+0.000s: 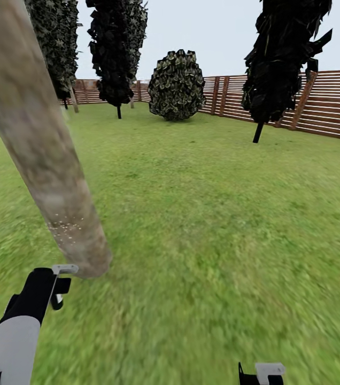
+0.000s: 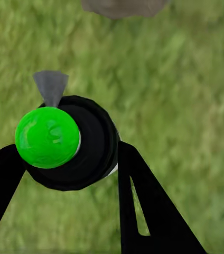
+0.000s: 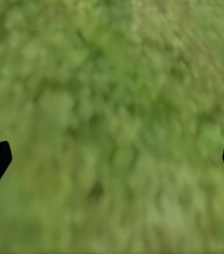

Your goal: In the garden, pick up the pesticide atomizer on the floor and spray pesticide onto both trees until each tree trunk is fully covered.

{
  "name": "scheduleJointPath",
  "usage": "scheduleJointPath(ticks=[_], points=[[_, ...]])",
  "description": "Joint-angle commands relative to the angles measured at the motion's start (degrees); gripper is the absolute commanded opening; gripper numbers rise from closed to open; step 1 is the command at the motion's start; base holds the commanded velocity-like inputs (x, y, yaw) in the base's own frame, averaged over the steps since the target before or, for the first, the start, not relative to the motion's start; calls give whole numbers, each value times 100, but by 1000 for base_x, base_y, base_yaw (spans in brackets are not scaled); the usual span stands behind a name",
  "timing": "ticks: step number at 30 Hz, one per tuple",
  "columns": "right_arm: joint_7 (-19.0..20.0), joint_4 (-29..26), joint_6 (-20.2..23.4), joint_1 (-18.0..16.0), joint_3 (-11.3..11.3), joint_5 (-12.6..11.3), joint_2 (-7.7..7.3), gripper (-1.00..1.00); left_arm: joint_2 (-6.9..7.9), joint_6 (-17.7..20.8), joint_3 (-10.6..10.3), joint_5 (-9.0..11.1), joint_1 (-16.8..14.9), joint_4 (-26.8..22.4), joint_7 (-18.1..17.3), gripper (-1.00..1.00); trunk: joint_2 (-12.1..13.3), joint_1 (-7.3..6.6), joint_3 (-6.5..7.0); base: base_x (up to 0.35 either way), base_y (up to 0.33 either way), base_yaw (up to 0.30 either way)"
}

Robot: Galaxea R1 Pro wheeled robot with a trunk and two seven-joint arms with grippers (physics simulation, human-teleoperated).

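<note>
Left gripper (image 2: 70, 174): jaws clamped on the atomizer (image 2: 72, 143), one black finger (image 2: 1, 185) on each side of its black body. A green ball cap (image 2: 47, 136) and a grey nozzle (image 2: 51, 87) face the camera.

In the head view the left gripper (image 1: 58, 286) sits at 8 o'clock, just beside the base of the trunk (image 1: 36, 139). The trunk runs from 11 o'clock down to the lawn (image 1: 218, 224) and leans in the frame. White pesticide (image 1: 66, 230) specks dot its lower part; the bark above them shows no specks.

Right gripper (image 3: 112, 159): jaws wide apart, nothing between them, grass beneath. Part of it (image 1: 261, 373) shows at the head view's 5 o'clock edge.

Open lawn extends from 12 to 4 o'clock. The fence (image 1: 330, 104) bounds it from 11 to 2 o'clock. Obstacles near the fence: a round bush (image 1: 176, 85) at 12 o'clock and black trees (image 1: 285, 59) at 11 and 1 o'clock.
</note>
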Motion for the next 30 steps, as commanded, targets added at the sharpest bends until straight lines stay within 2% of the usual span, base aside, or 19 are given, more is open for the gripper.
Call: scheduleJointPath(ticks=[1,8,30], points=[[0,0,0,0,0,0,0,100,1,-5,0,20,-3,0,-1,-100,0,0,0,0,-275,0],[0,0,0,0,0,-1,6,100,60,-4,9,39,-4,-9,77,-100,0,0,0,97,-251,45],[-2,0,0,0,0,-1,9,100,11,-83,0,38,2,-9,97,-100,0,0,0,224,-193,256]])
